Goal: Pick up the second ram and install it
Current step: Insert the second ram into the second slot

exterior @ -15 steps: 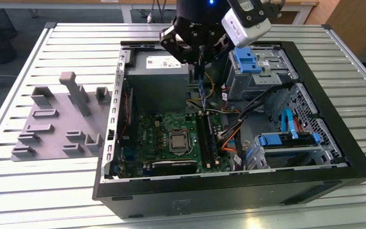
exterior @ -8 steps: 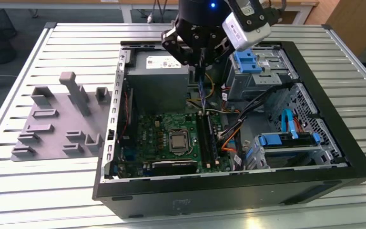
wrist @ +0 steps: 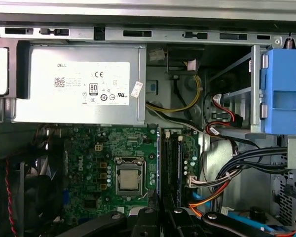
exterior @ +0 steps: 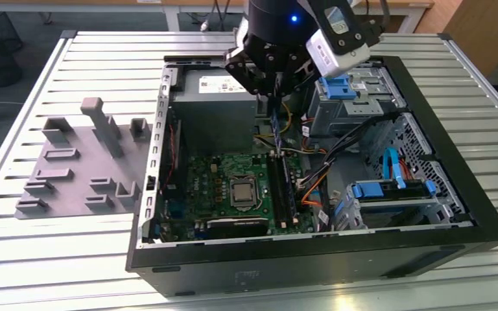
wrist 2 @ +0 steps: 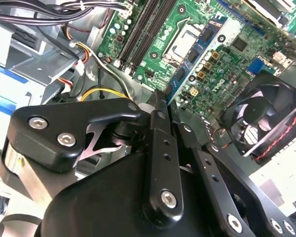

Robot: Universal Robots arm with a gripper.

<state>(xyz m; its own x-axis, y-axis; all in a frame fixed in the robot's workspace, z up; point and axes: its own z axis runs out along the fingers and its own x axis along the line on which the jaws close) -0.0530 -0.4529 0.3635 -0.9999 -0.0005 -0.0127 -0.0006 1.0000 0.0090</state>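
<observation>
The second ram, a thin flat blue-green memory stick with small dark chips (wrist 2: 195,54), is pinched edge-on between the black metal fingers (wrist 2: 160,148) of the gripper (exterior: 274,97), whose jaws are closed nearly flat together on its upper end. In the exterior view the stick (exterior: 275,120) hangs upright below the gripper, above the open black desktop computer case (exterior: 439,227) and over the upper end of the long black memory slots (exterior: 282,188) on the green motherboard (exterior: 210,188), not touching them. In the first wrist view the slots (wrist: 171,163) run beside the square metal processor socket (wrist: 129,178), with the grey power supply box (wrist: 79,84) beyond. A grey plastic holder tray (exterior: 76,168) lies on the ribbed metal table (exterior: 24,259), at the exterior view's left of the case.
</observation>
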